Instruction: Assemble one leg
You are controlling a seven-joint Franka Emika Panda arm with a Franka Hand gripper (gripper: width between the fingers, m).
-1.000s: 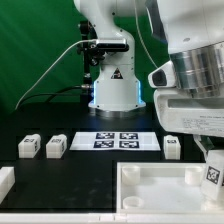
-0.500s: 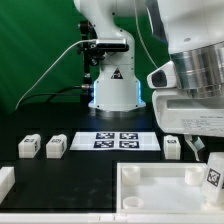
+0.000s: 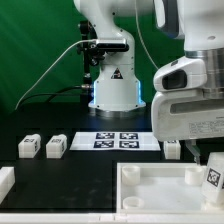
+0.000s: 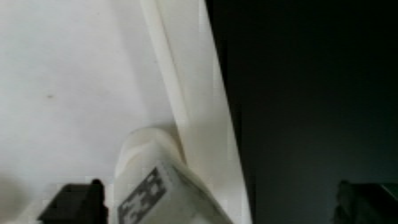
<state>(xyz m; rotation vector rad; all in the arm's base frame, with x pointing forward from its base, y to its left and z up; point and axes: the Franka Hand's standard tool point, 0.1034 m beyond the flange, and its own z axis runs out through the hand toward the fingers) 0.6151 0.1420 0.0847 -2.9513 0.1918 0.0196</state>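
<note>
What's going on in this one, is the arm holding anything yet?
The Panda arm's two-finger gripper hangs open above an edge of the large white tray-like part, holding nothing. A small white stubby plastic leg with a black-and-white tag sits against the tray's rim, between the spread fingers in the wrist view. Three similar legs lie on the black table beside the marker board, untouched.

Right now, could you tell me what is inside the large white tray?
One leg rests inside the tray, against its wall; the gripper above hides part of that corner.
</note>
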